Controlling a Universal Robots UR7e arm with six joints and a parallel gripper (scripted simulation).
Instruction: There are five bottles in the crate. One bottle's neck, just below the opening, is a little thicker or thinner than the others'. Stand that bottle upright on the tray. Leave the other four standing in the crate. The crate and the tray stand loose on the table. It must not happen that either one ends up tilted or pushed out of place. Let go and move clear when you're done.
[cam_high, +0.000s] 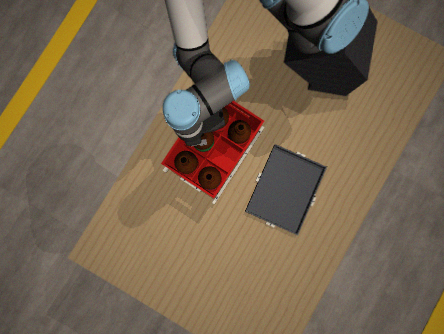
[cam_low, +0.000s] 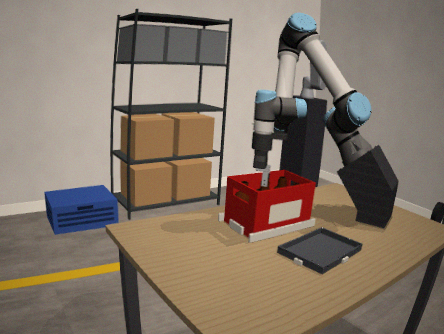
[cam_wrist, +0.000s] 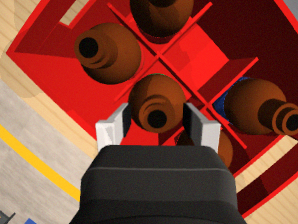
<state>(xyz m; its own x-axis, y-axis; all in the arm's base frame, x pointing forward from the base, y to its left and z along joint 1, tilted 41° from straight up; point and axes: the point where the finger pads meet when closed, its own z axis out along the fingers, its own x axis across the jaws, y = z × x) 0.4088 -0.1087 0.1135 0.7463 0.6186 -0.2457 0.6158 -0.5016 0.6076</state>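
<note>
A red crate (cam_high: 214, 150) stands on the wooden table and holds brown bottles standing in its cells. In the wrist view my gripper (cam_wrist: 156, 113) is open, its two fingers on either side of the neck of one brown bottle (cam_wrist: 157, 104), low inside the crate. In the overhead view I see three bottles (cam_high: 185, 161) whole; my arm partly hides the rest. The dark grey tray (cam_high: 286, 188) lies empty to the right of the crate.
The robot's black base (cam_high: 330, 55) stands at the far side of the table. A metal shelf with cardboard boxes (cam_low: 167, 150) and a blue box (cam_low: 81, 208) stand on the floor beyond the table.
</note>
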